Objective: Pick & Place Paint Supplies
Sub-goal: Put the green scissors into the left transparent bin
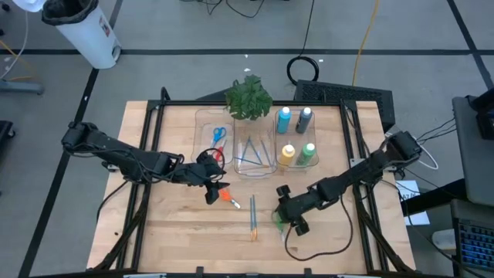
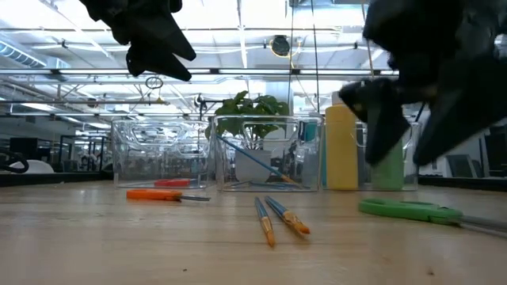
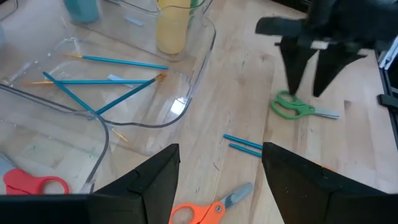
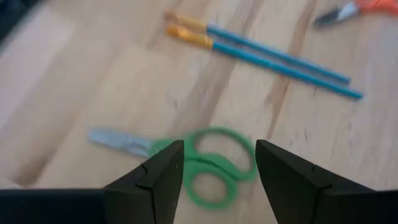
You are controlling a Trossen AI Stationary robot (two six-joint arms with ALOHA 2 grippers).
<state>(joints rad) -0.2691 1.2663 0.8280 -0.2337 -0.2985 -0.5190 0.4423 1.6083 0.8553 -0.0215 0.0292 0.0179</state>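
Green scissors [image 1: 279, 218] sit closest to the front edge of the counter [image 1: 177, 232], around 5 o'clock from its middle. Right hand [image 1: 296, 225] hovers right over them with its fingers about half open and nothing in them; in the right wrist view the green handles [image 4: 211, 165] show in the gap between the two fingers.

Next to that, at about 6 o'clock, two blue brushes [image 1: 252, 218] lie side by side, pretty much touching, orange-ish tips toward the front edge.

A bit further back, at roughly 8 o'clock, the orange scissors [image 1: 229, 199] lie flat on the wood. Left hand [image 1: 214, 191] hangs well above them, about half open too, holding nothing.

Behind all that are three clear bins in a row. The 11 o'clock bin [image 1: 202, 127] has blue scissors [image 1: 218, 136] and red scissors [image 1: 217, 155] in it. The middle bin [image 1: 255, 171] holds a few more blue brushes [image 1: 255, 153], crossed over each other. The 1 o'clock bin [image 1: 316, 139] has four paint bottles standing up: light blue [image 1: 284, 119], dark [image 1: 304, 119], yellow [image 1: 287, 154] and green [image 1: 308, 153].

Way at the back, 12 o'clock, a leafy plant [image 1: 248, 97] sits right behind the middle bin.
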